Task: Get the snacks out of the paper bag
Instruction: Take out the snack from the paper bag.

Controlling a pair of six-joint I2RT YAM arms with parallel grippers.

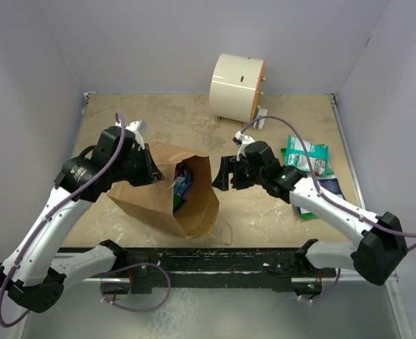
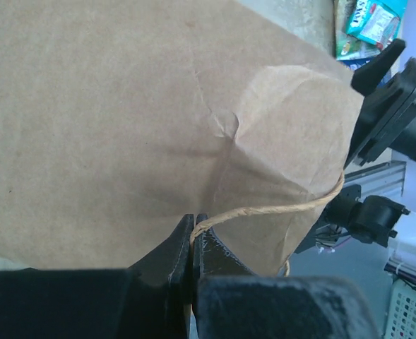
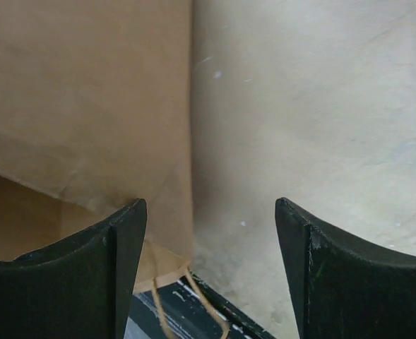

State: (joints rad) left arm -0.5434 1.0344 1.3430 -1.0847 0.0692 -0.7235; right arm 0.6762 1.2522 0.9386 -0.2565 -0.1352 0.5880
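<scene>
"How do your grippers stand?"

"My left gripper [image 2: 192, 224] is pinched tight on the thin twisted loop handle [image 2: 264, 209] of the tall brown kraft-paper bag [image 1: 197, 212], which lies tipped over on the tan table [image 1: 271, 212]. My right gripper [image 3: 211, 208] hangs just right of the bag's mouth, jaws spread wide, holding nothing."

"And the snacks?"

"Partly done, I judge. Teal and blue glossy packets [image 1: 183, 185] show inside the bag's mouth and are yet to be pulled out. Green-and-white packets [image 1: 308, 157] lie well right of the bag. Beyond the bag stands a cream cylinder [image 1: 236, 88]."
</scene>
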